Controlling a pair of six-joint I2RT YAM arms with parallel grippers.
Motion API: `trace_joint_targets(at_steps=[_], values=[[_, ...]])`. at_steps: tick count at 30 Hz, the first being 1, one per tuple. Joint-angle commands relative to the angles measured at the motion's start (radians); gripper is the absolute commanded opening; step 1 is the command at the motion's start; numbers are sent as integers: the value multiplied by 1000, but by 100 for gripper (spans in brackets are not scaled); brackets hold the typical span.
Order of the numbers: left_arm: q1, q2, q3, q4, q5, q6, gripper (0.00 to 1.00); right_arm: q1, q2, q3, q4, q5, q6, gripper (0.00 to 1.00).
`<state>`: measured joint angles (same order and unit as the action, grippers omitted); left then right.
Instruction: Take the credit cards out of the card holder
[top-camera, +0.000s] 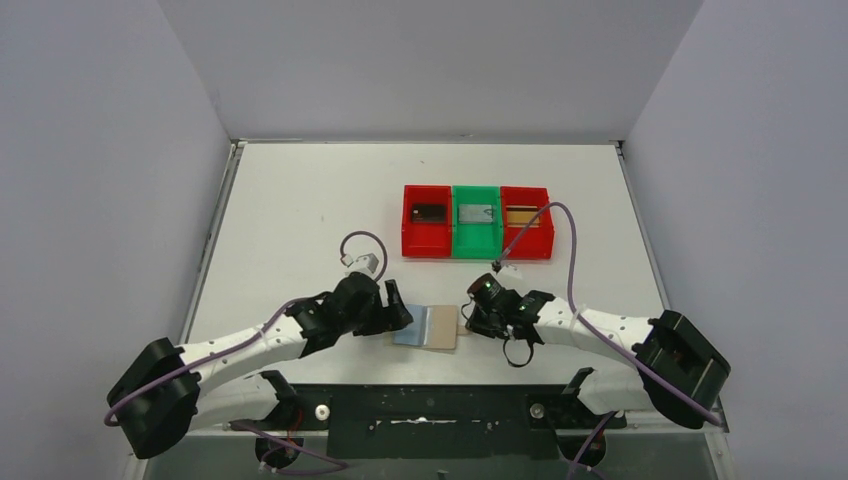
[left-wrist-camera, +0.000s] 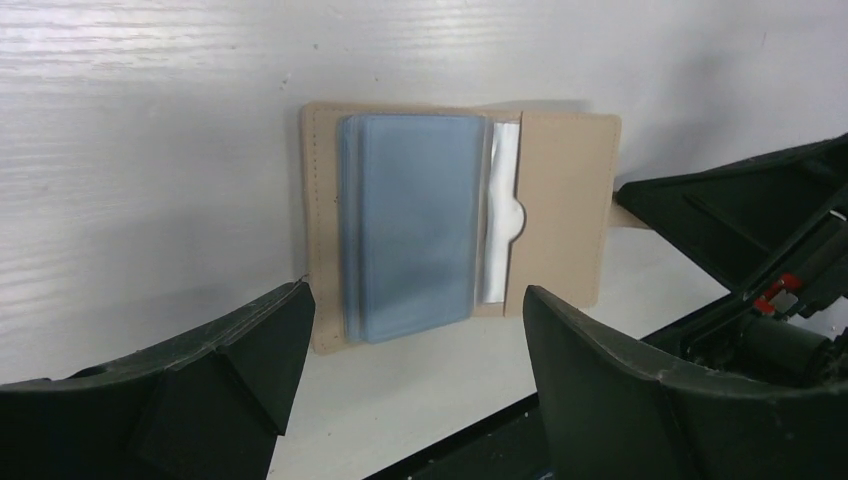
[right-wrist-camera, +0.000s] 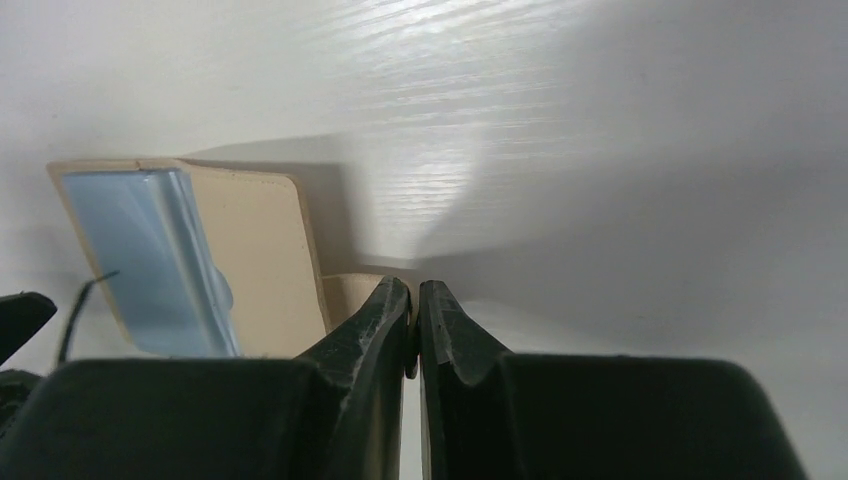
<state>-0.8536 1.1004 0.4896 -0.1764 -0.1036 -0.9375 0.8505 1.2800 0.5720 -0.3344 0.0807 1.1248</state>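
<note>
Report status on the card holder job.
Left gripper open, beside card holder. Right gripper shut, tips at closure tab. Holder lies open on table. Nothing in the way.

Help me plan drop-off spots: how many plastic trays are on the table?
3, in a row toward the table's far side: left red tray, middle green tray, right red tray. None looks hidden.

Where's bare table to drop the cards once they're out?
Free: the left half of the table, from the left red tray out to the edge, and the strip between the trays and the card holder. Crowded: near centre, where the left gripper and right gripper flank the holder.
</note>
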Motion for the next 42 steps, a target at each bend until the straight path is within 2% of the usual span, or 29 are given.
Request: trace_joint_targets(at_steps=[1, 4, 7, 10, 11, 19, 24, 27, 36, 38, 42], values=[[6, 39, 63, 143, 114, 46, 76, -4, -1, 21, -76, 132, 38, 8], [7, 79, 80, 155, 139, 53, 74, -5, -18, 16, -99, 159, 42, 12], [7, 120, 92, 148, 141, 58, 72, -5, -50, -12, -23, 101, 16, 32], [6, 147, 103, 150, 154, 61, 69, -5, -77, 14, -58, 122, 18, 45], [6, 151, 104, 149, 157, 62, 69, -5, -88, 26, -70, 126, 11, 46], [5, 171, 119, 151, 162, 60, 65, -6, -183, 92, -48, 75, -43, 51], [5, 176, 116, 150, 161, 57, 62, -3, -198, 121, 34, 3, -83, 49], [5, 168, 114, 141, 151, 51, 60, 1, -167, 137, 105, -67, -105, 42], [11, 29, 63, 41, 1, -8, 60, 28, 29, 181, 192, -139, -101, 38], [14, -19, 46, 19, -35, -27, 62, 29, 91, 196, 147, -129, -91, 37], [22, -107, 12, 7, -70, -37, 76, 41, 136, 152, 150, -117, -74, 36]])
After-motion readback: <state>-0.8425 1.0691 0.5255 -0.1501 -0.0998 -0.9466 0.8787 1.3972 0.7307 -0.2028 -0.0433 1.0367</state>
